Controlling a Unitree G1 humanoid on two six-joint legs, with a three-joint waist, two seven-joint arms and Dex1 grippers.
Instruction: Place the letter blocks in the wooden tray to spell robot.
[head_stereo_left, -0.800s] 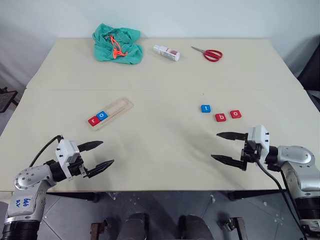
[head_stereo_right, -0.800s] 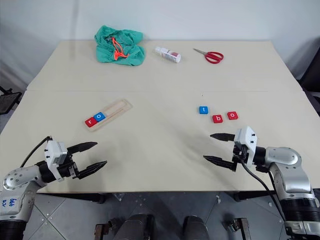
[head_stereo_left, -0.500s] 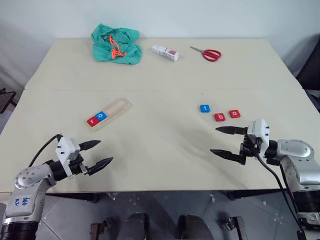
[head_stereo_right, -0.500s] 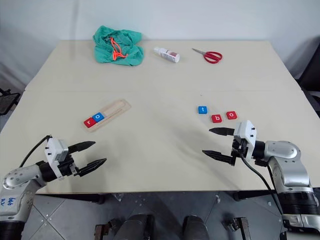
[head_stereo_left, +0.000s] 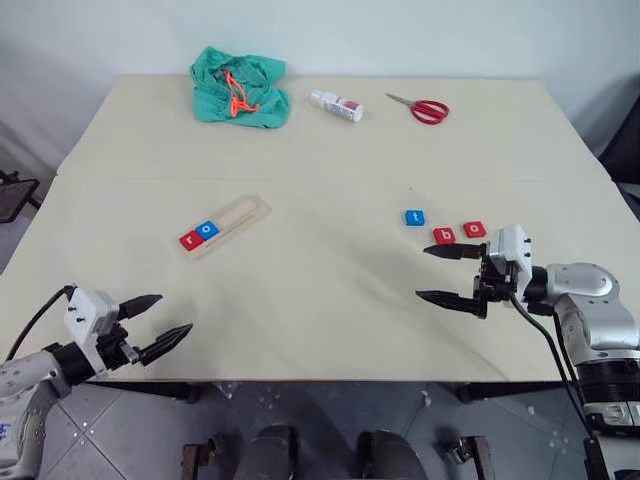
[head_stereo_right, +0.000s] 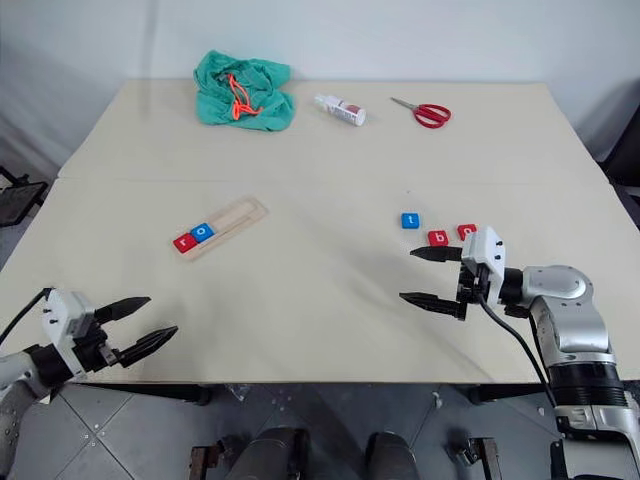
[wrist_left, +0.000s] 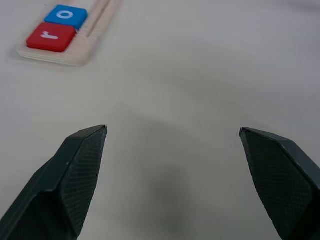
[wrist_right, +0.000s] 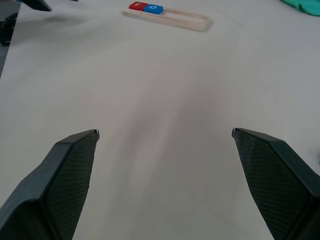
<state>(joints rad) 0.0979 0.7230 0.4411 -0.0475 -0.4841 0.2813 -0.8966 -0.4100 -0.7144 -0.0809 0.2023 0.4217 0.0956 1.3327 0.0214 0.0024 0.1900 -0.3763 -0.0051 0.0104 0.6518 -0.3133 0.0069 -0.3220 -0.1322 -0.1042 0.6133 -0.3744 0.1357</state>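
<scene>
Fingers released on both the right gripper (head_stereo_left: 444, 274) and left gripper (head_stereo_left: 153, 322); red b (head_stereo_left: 444, 236) sits close to red o (head_stereo_left: 475, 229) near the surface's right edge, so grabbing b may bump o, wooden tray (head_stereo_left: 236, 217) mid-left.
</scene>
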